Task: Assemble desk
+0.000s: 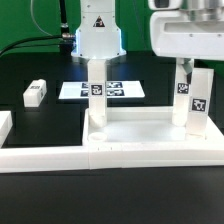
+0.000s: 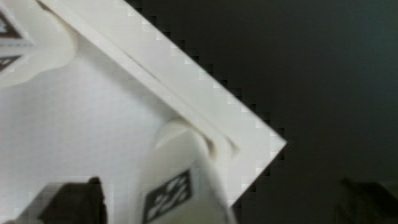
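The white rimmed tabletop (image 1: 140,132) lies on the black table. One white tagged leg (image 1: 96,90) stands upright at its corner on the exterior view's left. A second tagged leg (image 1: 190,100) stands at the corner on the exterior view's right. My gripper (image 1: 197,68) hangs just over that second leg, open, with a dark finger on each side of its top. In the wrist view the leg (image 2: 178,190) rises between the fingers (image 2: 71,203) beside the tabletop's corner rim (image 2: 187,95), and a gap shows on each side. A loose leg block (image 1: 35,93) lies far to the exterior view's left.
The marker board (image 1: 122,90) lies flat behind the tabletop, in front of the robot's base (image 1: 97,35). A long white border rail (image 1: 60,159) runs along the front, and a short piece (image 1: 5,125) turns up at the exterior view's left.
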Tool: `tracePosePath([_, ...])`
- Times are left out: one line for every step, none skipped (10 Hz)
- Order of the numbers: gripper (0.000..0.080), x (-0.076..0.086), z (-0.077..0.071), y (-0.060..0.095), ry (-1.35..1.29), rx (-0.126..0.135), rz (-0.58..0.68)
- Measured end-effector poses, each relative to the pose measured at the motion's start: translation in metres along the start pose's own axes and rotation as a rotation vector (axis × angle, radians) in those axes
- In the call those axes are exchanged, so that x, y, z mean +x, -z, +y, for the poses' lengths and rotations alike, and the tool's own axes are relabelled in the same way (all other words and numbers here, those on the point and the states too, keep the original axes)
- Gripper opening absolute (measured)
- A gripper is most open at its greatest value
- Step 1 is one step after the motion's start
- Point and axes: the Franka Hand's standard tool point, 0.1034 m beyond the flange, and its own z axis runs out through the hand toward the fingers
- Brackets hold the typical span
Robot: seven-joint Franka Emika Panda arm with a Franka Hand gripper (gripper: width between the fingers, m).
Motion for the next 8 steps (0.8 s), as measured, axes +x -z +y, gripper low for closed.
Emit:
tracePosePath([0.0648,0.002,0.001,0.000,-0.004,-0.001,0.001])
tracePosePath([0.0648,0.002,0.001,0.000,-0.003,-0.001,0.001])
tracePosePath([0.0648,0.002,0.002,0.000,-0.003,-0.001,0.001])
tracePosePath([0.0648,0.005,0.003,0.000,0.038,-0.001,0.002])
tracePosePath([0.0648,0.013,0.007,0.002,0.148,0.000,0.005])
tracePosePath([0.0648,0.021,0.010,0.004,0.302,0.003,0.010])
tracePosePath([0.0648,0.026,0.011,0.006,0.397,0.004,0.009])
tracePosePath([0.0648,0.027,0.011,0.008,0.445,0.004,0.005])
